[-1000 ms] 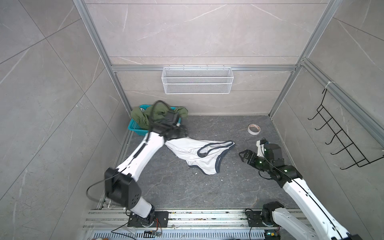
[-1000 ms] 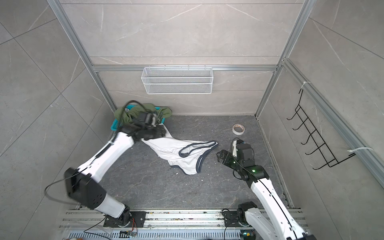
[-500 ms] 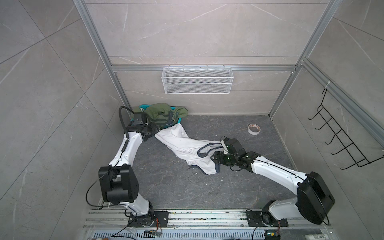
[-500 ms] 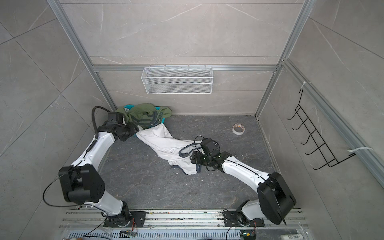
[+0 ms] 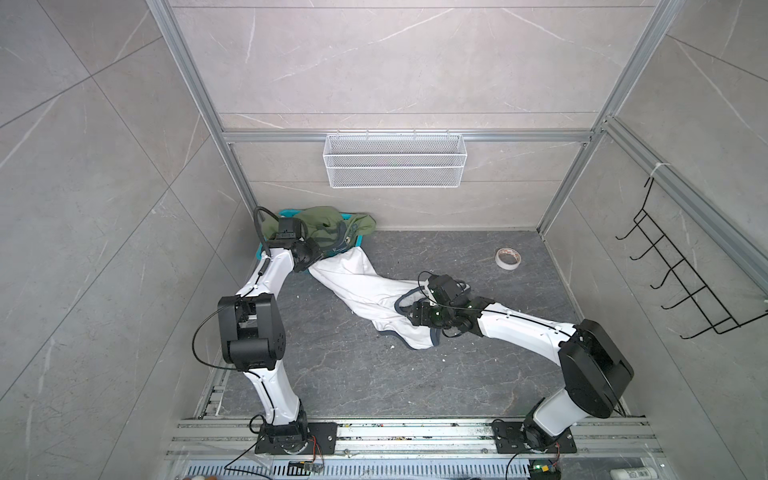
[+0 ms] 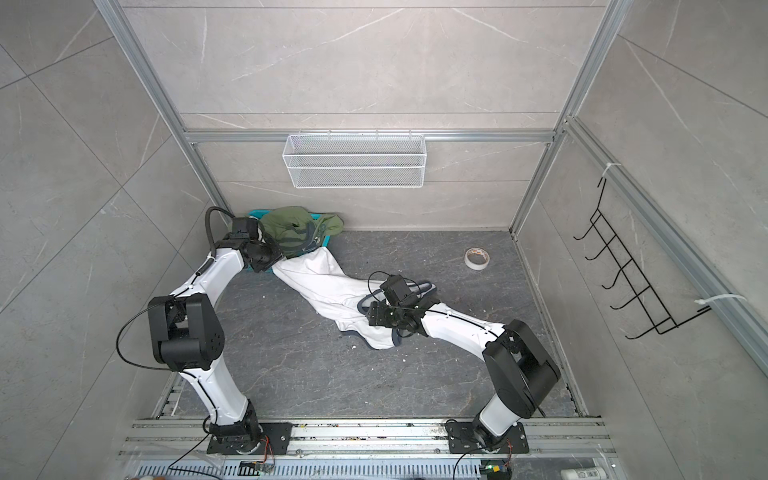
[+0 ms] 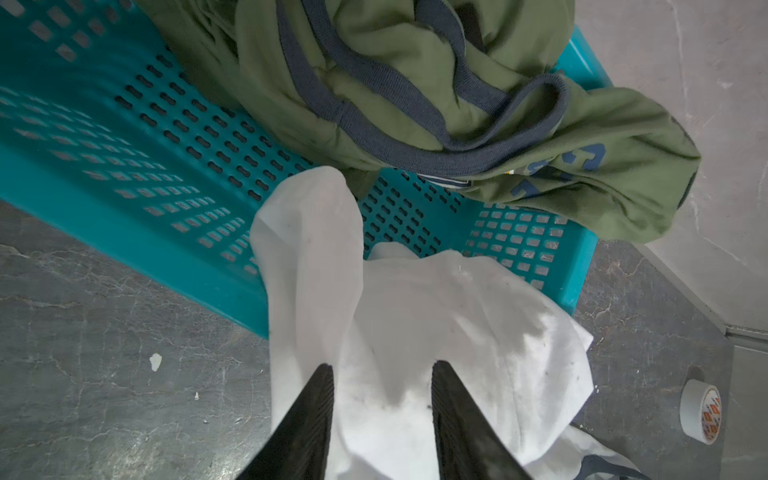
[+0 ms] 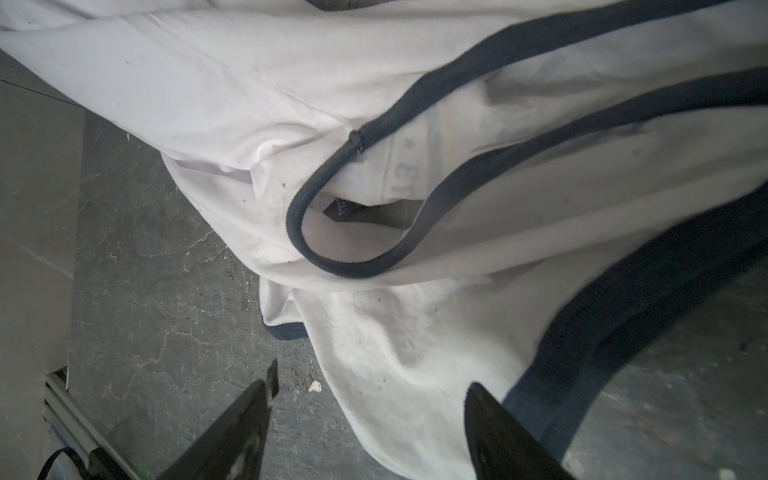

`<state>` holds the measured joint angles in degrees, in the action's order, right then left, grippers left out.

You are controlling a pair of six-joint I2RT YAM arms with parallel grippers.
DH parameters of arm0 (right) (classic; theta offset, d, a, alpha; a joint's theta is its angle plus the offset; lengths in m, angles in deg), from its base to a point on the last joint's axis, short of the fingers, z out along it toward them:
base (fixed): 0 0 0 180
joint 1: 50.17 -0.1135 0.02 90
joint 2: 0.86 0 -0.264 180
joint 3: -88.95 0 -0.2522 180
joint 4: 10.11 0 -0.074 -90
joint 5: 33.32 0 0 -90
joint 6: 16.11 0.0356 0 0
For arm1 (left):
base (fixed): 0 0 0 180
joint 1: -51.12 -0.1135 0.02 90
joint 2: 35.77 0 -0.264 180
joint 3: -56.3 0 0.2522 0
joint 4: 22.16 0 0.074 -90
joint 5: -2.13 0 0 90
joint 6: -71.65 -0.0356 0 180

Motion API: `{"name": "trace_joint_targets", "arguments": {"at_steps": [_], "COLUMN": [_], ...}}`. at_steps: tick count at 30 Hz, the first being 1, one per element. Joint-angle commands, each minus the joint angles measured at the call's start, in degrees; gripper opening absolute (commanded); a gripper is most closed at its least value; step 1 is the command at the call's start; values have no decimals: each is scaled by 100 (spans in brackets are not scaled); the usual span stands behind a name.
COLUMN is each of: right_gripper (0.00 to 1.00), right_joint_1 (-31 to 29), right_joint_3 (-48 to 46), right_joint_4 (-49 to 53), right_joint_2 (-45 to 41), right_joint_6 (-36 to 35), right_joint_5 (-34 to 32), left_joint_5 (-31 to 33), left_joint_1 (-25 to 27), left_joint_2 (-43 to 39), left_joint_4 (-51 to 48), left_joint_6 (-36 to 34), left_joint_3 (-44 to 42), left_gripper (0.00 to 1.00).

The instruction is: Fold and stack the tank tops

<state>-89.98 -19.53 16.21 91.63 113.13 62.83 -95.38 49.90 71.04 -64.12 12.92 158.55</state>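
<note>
White tank top [image 5: 365, 286]: lies crumpled in a long, stretched band across the worktop [image 5: 353, 374]. One end is against the teal basket [image 7: 124, 166] and the navy-trimmed openings are at the other end. No fold has been made.
Olive tank top [image 7: 415, 104]: bunched in the basket, with part draped over its rim. Neither claw touches it.
Left claw [image 7: 380, 370]: jaws part-way in, standing either side of a ridge of white cloth beside the basket. Whether the cloth is pinched cannot be told.
Right claw [image 8: 370, 382]: released, jaws wide, low over the trimmed end of the white top. One jaw is over bare worktop and the other over cloth. Nothing is held.
Stack: none.
Progress: judged early; the white top is out of the basket but not spread flat.
Outstanding: flatten and fold the white top, fetch and fold the olive one, then stack both.
</note>
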Motion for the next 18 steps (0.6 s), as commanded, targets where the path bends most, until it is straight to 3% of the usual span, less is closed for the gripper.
{"name": "trace_joint_targets", "arguments": {"at_steps": [1,4,9,14,18], "right_gripper": [75,75,75,75,75], "right_joint_1": [-29,-29,-27,-32,-27], "right_joint_3": [113,78,-4,-63,-76], "right_joint_4": [35,76,102,113,182], "right_joint_2": [23,6,-37,-99,-134], "right_joint_6": [-40,-40,-40,-26,-47], "right_joint_5": [-197,-238,-269,-347,-413], "left_joint_5": [128,158,140,15,-34], "left_joint_1": [6,7,15,15,59], "left_joint_2": [66,99,212,321,272], "left_joint_4": [-173,-144,-190,-203,-194], "left_joint_6": [-1,-7,-24,-28,-2], "left_joint_3": [207,169,187,270,301], "left_gripper": [46,46,37,22,4]}}
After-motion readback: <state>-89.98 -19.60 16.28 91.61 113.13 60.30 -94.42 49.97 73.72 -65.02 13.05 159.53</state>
